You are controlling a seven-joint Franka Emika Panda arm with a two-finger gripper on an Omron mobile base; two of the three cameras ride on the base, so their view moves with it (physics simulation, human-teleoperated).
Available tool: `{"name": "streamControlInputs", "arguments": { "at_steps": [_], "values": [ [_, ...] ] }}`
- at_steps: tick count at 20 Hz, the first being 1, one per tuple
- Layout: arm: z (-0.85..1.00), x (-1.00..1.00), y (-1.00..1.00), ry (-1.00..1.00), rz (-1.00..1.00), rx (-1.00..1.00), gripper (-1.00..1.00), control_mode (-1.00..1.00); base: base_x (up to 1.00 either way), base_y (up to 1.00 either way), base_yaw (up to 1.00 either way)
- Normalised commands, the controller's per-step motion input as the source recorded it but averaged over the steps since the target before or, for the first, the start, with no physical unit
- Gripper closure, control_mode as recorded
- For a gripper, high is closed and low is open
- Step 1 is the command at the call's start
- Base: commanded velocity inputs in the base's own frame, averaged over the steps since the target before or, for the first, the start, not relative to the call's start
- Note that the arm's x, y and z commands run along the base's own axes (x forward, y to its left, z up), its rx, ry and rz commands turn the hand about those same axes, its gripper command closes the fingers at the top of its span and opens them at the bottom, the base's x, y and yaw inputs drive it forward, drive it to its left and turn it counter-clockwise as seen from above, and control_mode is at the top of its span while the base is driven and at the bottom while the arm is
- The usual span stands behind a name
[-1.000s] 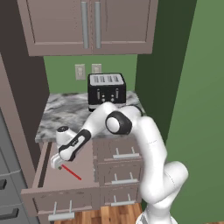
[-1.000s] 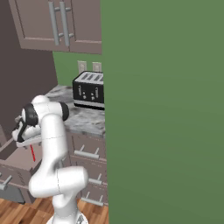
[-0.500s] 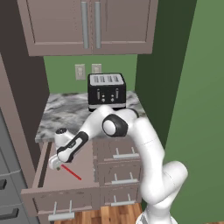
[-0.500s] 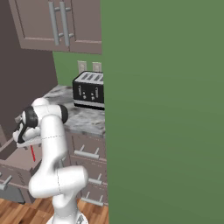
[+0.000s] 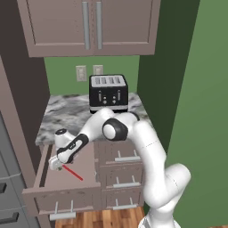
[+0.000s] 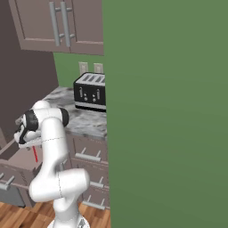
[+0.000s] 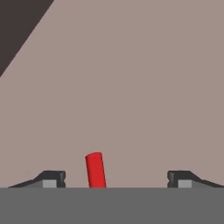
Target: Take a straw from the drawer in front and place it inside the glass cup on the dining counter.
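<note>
The drawer (image 5: pixel 67 185) is standing pulled out below the left half of the bench (image 5: pixel 67 116), with narrower drawers (image 5: pixel 120 156) stacked to its right. The straw (image 5: pixel 72 173) is lying flat on the drawer floor, running from near the middle toward the front right corner. The gripper (image 5: pixel 57 164) is hanging inside the drawer over the straw's rear end; in the hand view the straw (image 7: pixel 96 170) is sitting between the two fingertips (image 7: pixel 51 178), touching neither, nearer the left one. The toaster (image 5: pixel 108 92) is standing on the bench toward its rear right, below the wall cabinets (image 5: pixel 91 26).
</note>
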Motion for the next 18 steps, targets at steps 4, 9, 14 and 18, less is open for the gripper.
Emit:
{"name": "streamControlInputs", "arguments": {
  "at_steps": [4,9,14,18],
  "values": [
    [-0.22,-0.27,0.00,0.00,0.00,0.00,1.00,-1.00,0.00,0.00,0.00],
    [-0.06,-0.42,0.00,0.00,0.00,0.00,1.00,-1.00,0.00,0.00,0.00],
    [0.00,-0.09,0.00,0.00,0.00,0.00,1.00,-1.00,0.00,0.00,0.00],
    [0.52,0.00,0.00,-0.01,-0.01,0.00,1.00,-1.00,0.00,0.00,0.00]
  ]
}}
